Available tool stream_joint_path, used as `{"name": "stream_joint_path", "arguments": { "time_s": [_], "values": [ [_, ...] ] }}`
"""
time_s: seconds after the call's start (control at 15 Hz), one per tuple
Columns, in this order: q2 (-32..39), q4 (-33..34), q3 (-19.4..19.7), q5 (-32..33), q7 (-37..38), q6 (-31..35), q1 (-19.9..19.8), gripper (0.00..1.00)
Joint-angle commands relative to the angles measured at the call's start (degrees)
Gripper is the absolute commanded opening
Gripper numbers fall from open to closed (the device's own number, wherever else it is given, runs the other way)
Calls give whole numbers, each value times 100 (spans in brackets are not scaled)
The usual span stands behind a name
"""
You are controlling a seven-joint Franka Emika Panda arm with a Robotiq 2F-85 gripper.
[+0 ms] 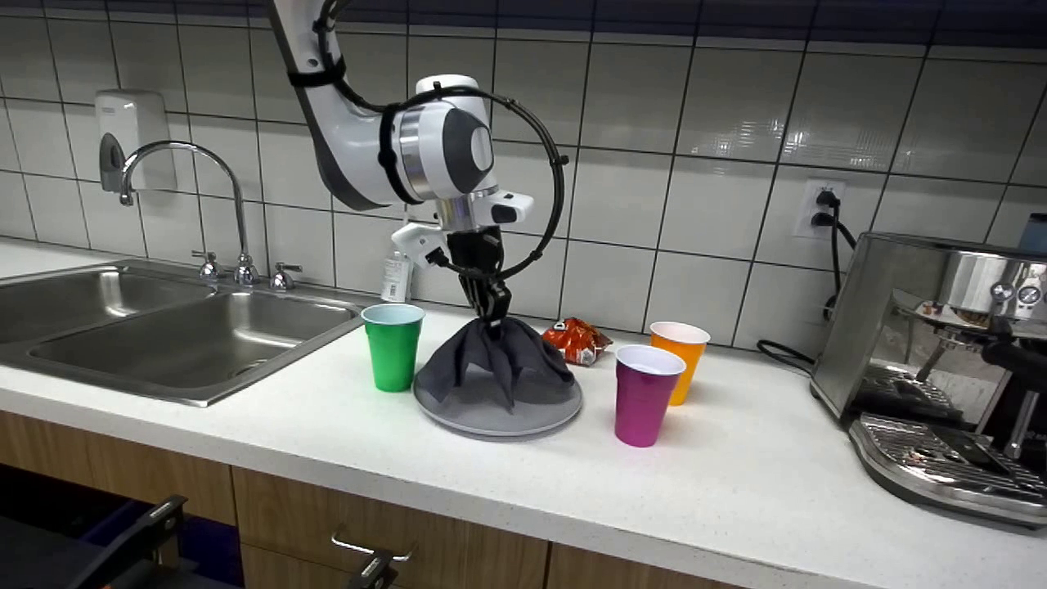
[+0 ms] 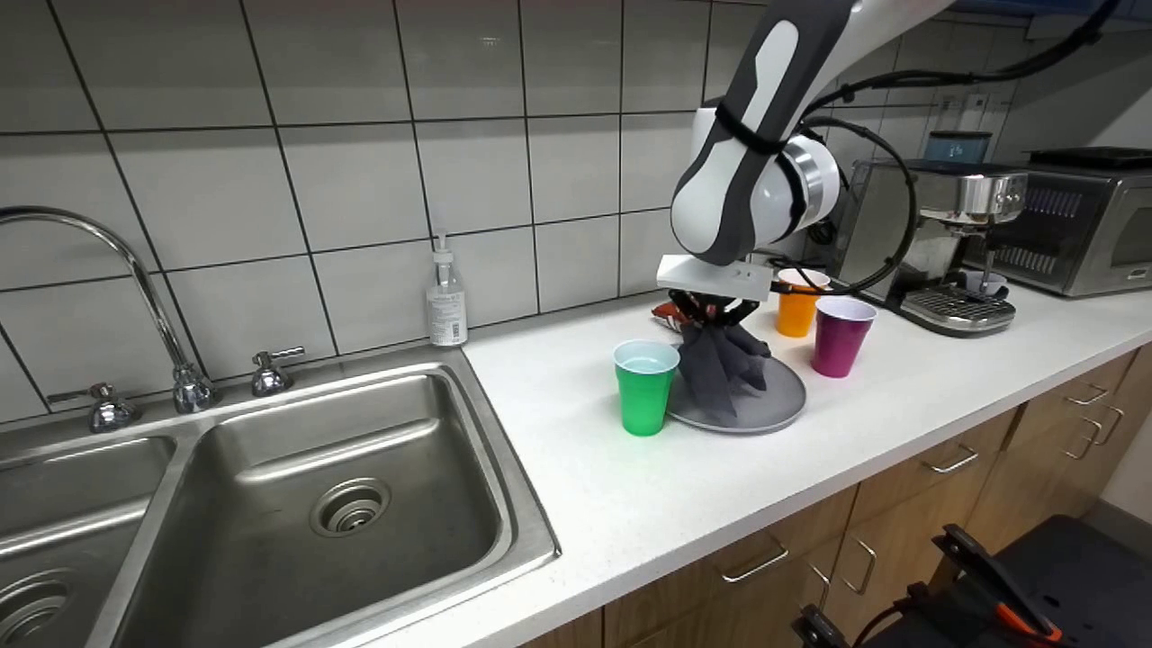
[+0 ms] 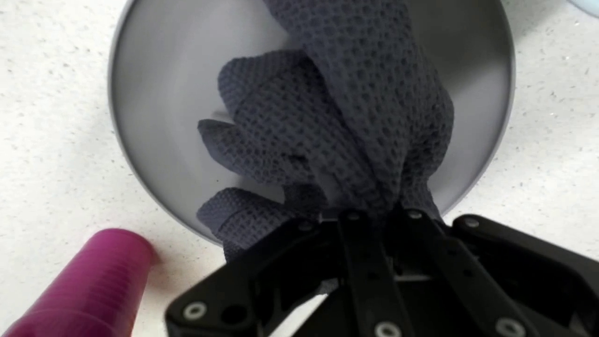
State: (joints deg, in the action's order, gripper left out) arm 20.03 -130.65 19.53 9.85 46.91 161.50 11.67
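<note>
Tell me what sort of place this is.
It looks like a kitchen, though whether in a home or a workplace I can't tell: there's a sink with a tap, and a coffee machine on the counter.
</note>
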Motion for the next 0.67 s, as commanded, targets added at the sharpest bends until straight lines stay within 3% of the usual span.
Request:
{"name": "stream_joint_path", "arguments": {
  "time_s": [0.0,0.6],
  "values": [
    [-521,-266,60,302,109,-143,61,3],
    [-1261,-631,-57,846,190,-243,-185,3]
  ]
}}
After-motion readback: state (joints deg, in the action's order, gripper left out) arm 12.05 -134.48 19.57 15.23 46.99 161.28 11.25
